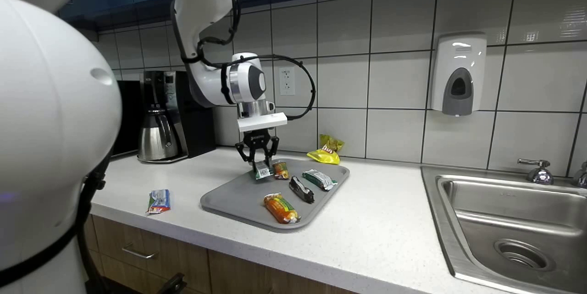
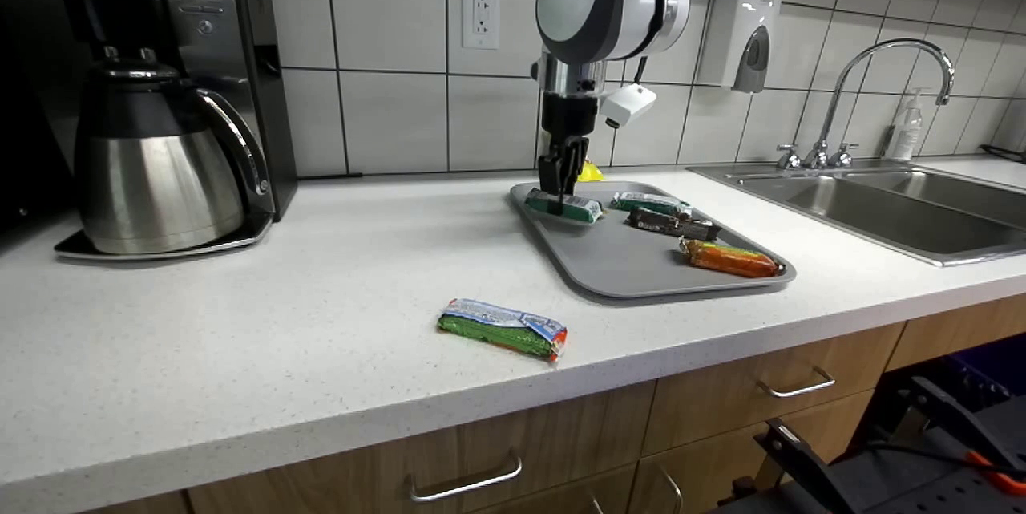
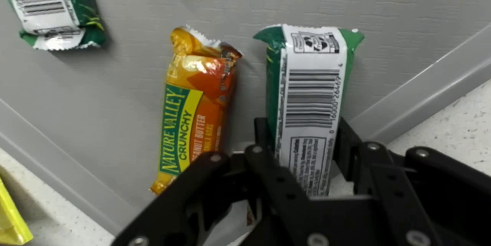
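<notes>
A tiled wall backs a pale bench, where a white robot arm bends down over a gray tray. At the tray's corner near the wall, the black hand pinches a green-and-white bar, a finger pressed to each long side; whether its underside touches the tray cannot be told. In an exterior view the hold falls near mid-bar, a sound place for it, since a pinch close to one end would likely let the other droop. Light, even pressure should do: the contents probably crumble. An orange peanut butter bar lies just beside, so any lift is best made straight up, with the wrist steady and the fingers spread no wider than needed. Farther off on the tray rest a second green bar, a dark-wrapped bar and another orange bar. Smallest but worth watching is the crimped end, jutting past the fingers, the part likeliest to brush a neighbor.
</notes>
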